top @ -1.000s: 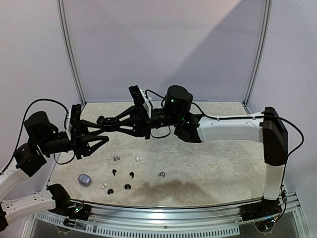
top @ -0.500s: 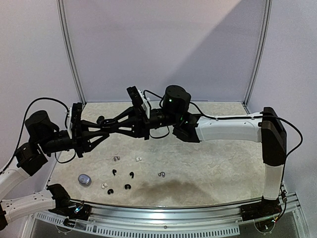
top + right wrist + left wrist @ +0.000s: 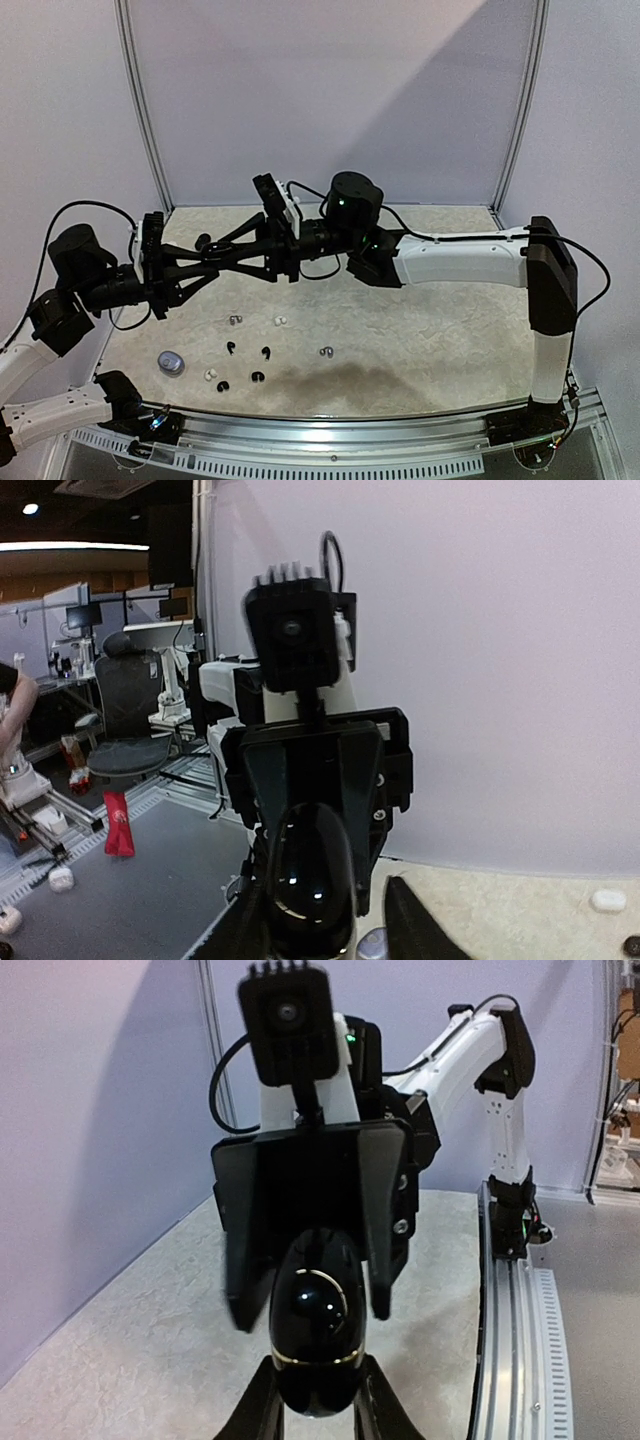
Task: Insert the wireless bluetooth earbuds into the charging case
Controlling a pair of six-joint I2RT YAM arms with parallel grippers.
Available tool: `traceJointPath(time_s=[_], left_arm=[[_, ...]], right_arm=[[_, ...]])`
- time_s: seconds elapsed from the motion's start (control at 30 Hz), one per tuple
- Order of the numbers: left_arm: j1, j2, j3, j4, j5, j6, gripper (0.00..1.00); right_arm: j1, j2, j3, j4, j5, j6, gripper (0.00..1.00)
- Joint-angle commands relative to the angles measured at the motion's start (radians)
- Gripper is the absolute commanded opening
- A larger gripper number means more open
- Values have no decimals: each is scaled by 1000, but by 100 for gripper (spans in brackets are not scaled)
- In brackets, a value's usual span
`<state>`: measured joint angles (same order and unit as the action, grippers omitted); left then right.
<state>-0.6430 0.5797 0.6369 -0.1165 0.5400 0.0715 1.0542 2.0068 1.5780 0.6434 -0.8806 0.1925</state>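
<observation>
A glossy black egg-shaped charging case [image 3: 318,1320] with a gold seam hangs in mid-air above the table's left side. My left gripper [image 3: 316,1375] is shut on its near end, one finger on each side. My right gripper [image 3: 325,900] faces it from the other end. Its left finger lies against the case [image 3: 310,885]; its right finger [image 3: 410,915] stands apart from it, so it is open. In the top view the two grippers meet at the case [image 3: 205,243]. Several tiny black, white and grey earbuds [image 3: 265,353] lie scattered on the table below.
A small silvery round case [image 3: 171,362] sits on the table near the front left. Loose buds stretch from there to a grey bud [image 3: 326,351]. White walls close the back and both sides. The rail [image 3: 350,425] runs along the front edge.
My left gripper's fingers have closed onto the black case. My right gripper's jaws have spread a little. Both arms stayed almost still.
</observation>
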Motion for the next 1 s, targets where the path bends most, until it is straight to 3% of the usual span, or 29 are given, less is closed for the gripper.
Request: traceJointPath(time_s=[0.0, 0.07, 0.2, 0.6, 0.83, 0.97], left_arm=[[-6, -13, 4, -75, -5, 150, 0], [-6, -19, -2, -97, -20, 186, 0], [-6, -20, -3, -118, -17, 234, 0], [-26, -34, -9, -220, -35, 366, 0], [-25, -56, -21, -171, -30, 262, 0], [-15, -79, -69, -152, -14, 83, 0]], right_arm=[[1, 26, 14, -30, 63, 9, 55], [2, 24, 18, -28, 64, 16, 60], [4, 25, 22, -56, 81, 12, 61], [4, 48, 119, -286, 175, -33, 44], [4, 63, 136, -335, 178, -50, 44], [3, 62, 182, -394, 183, -47, 45]])
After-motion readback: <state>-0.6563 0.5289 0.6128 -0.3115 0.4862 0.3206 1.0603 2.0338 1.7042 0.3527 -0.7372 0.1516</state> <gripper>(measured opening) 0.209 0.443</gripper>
